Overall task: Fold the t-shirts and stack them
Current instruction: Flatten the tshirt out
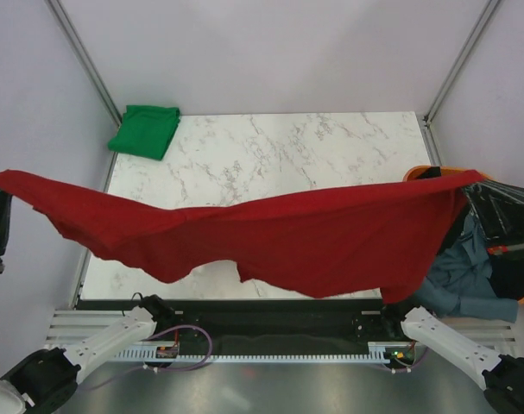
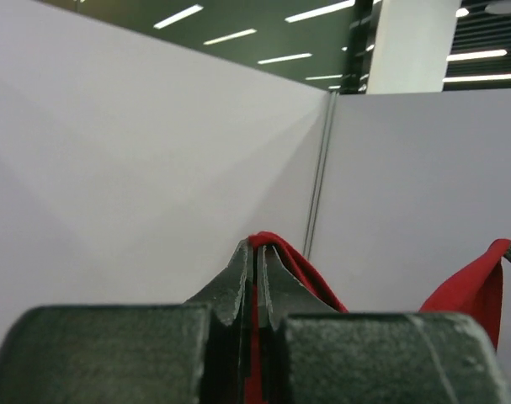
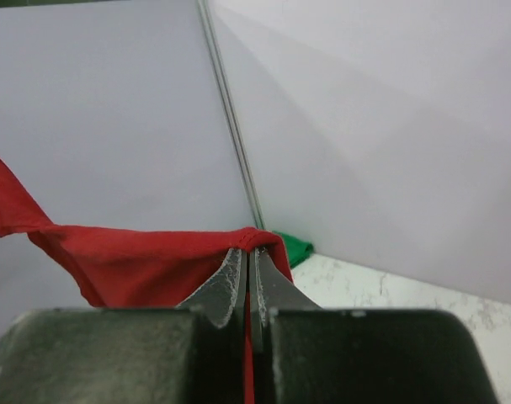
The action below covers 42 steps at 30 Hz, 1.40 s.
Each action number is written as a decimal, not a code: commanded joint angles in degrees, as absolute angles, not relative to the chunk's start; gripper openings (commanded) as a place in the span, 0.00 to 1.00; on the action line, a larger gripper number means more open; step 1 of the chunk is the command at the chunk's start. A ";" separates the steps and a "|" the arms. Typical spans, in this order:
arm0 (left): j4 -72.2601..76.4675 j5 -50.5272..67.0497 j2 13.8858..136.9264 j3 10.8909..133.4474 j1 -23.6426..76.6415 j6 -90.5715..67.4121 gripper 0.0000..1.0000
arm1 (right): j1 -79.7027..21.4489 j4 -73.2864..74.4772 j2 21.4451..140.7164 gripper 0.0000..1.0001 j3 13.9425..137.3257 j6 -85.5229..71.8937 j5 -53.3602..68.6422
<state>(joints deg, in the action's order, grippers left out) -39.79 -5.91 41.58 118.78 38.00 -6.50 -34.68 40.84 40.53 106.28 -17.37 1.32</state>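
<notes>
Red t-shirt point(image 1: 270, 237) stretched over worktop point(image 1: 331, 147), left fingers point(image 2: 243, 265) at 9 o'clock, right fingers point(image 3: 236, 268) at 3 o'clock, both clamped on it; best lowered evenly, cloth taut, to land flat.

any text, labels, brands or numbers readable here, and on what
None can be read in any view.
The red t-shirt, green t-shirt and marble table are plain, with no print.
The small board on the front rail is too small to show any marking.
</notes>
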 commanded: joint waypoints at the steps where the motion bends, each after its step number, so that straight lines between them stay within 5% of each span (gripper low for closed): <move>1: -31.40 -0.44 44.46 121.72 37.97 -0.80 0.02 | -34.89 38.06 41.22 0.00 108.80 -13.54 1.41; 6: -29.01 -3.60 50.18 124.37 37.97 1.48 0.02 | -34.81 36.83 42.80 0.00 109.78 -12.83 -17.72; 14: -25.60 -15.19 62.57 116.92 37.97 8.52 0.02 | -34.89 43.95 61.33 0.00 105.06 -15.11 -42.05; 19: -20.39 -16.74 71.50 103.03 34.12 12.05 0.02 | -28.52 44.38 77.99 0.00 97.83 -20.63 -44.13; 24: -32.84 -7.12 96.11 109.84 19.96 1.85 0.02 | -20.83 35.51 92.17 0.00 92.71 -24.27 -37.71; 25: -37.83 -5.47 105.20 114.91 19.34 0.71 0.05 | -20.22 38.21 99.07 0.17 95.25 -23.21 -35.88; 26: -39.97 -4.14 109.03 117.22 18.38 0.53 0.38 | -20.21 41.02 102.45 0.70 101.71 -23.64 -36.38; 28: -47.84 -1.07 115.80 125.28 17.67 -3.51 0.66 | -20.21 48.04 108.53 0.94 107.03 -25.21 -36.91; 29: -49.90 -0.27 119.84 127.51 17.67 -4.04 0.86 | -20.13 48.77 108.72 0.98 107.83 -25.31 -36.65; 30: -51.66 -0.26 120.93 128.75 17.75 -5.00 0.91 | -20.13 48.78 108.02 0.98 106.80 -25.49 -36.39; 38: -50.81 -2.55 107.68 111.21 17.67 -8.52 0.95 | -20.56 39.38 89.22 0.98 84.50 -26.01 -24.12; 42: -44.59 1.22 98.28 91.66 17.75 -13.08 0.94 | -21.88 35.69 85.00 0.98 75.69 -27.68 -15.41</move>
<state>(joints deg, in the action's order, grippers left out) -48.97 -2.35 105.30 102.02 17.69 -7.25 -20.71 39.33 84.66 81.43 -25.65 -25.10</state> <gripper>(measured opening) 0.941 0.982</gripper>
